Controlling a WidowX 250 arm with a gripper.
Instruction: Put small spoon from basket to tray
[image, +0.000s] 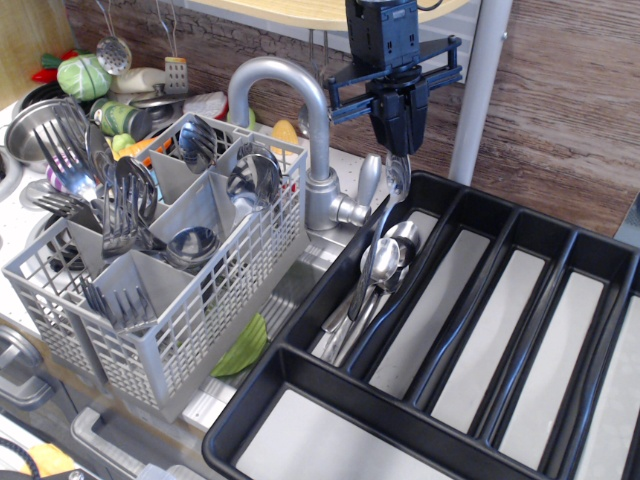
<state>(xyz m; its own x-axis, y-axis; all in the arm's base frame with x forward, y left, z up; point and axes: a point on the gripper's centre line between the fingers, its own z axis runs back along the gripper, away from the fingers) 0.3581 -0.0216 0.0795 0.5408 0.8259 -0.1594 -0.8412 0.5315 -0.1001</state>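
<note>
The black cutlery tray fills the right side of the tabletop, and the grey lattice basket, crowded with forks and big spoons, sits by the left edge past the steel faucet. Above the tray's leftmost slot hangs the claw, closed on the bowl end of the small spoon, whose handle slants down among the spoons already lying there. This looks like the placing step; next, I'd say, lower slightly and release.

The faucet crowds the pincer's left; the tray's right compartments lie open.
</note>
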